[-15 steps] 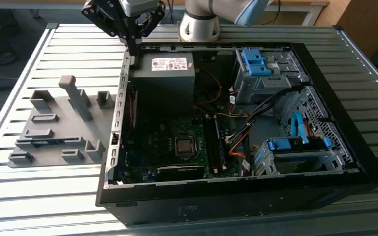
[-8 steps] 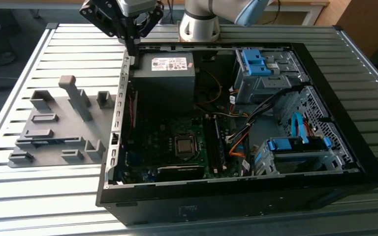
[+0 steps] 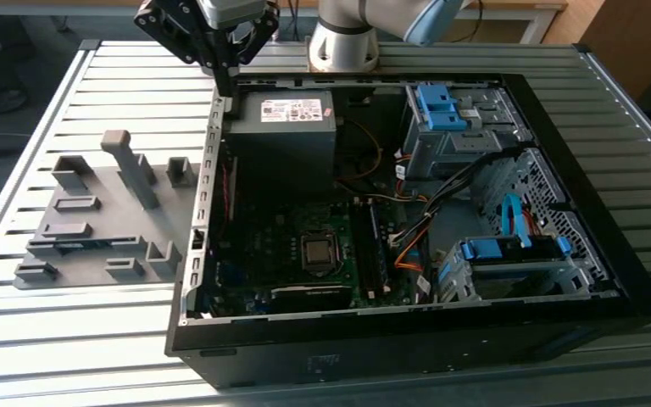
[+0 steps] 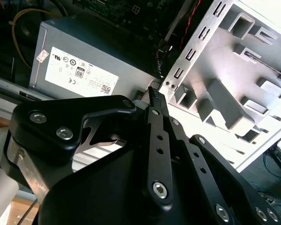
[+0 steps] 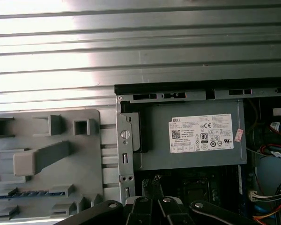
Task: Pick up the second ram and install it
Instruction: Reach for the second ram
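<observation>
arm: raised | gripper (image 3: 225,83): pointing down | fingers (image 4: 155,117): closed together

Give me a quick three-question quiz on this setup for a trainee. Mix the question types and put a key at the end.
1. True or false: the hand is holding the second ram.
2. Which part does the hand hang nearest to? A) the power supply B) the blue drive-bay clips C) the processor socket
3. Fill in: the second ram lies in the grey ____ beside the computer case.

Key:
1. False. The hand is shut and empty.
2. A.
3. fixture tray, on the exterior view's left of the case.
</observation>
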Controlling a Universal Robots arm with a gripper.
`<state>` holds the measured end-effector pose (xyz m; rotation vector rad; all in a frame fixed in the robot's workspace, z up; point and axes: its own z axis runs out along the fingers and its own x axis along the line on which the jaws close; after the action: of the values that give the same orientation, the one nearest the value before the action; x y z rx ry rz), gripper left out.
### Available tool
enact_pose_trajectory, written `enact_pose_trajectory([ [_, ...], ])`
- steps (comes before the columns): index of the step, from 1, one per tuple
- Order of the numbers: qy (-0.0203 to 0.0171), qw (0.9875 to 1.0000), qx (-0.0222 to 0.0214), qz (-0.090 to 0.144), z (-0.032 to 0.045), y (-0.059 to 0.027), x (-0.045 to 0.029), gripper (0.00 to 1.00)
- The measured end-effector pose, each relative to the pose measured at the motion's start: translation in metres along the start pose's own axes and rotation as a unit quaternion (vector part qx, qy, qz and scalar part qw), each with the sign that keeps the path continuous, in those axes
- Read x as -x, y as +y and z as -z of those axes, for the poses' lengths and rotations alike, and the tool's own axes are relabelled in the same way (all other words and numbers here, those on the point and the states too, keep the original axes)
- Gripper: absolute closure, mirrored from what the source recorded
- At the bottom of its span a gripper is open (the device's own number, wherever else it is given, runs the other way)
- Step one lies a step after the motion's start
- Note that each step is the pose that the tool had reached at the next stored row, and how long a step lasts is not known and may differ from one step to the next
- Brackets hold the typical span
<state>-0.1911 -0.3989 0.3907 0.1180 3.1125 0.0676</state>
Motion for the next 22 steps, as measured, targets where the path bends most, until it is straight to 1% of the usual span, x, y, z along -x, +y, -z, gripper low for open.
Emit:
enact_pose_trajectory([
  [22, 0.0, 1.0, 0.0, 0.0, 0.0, -0.0005, -0.007, 0.89],
])
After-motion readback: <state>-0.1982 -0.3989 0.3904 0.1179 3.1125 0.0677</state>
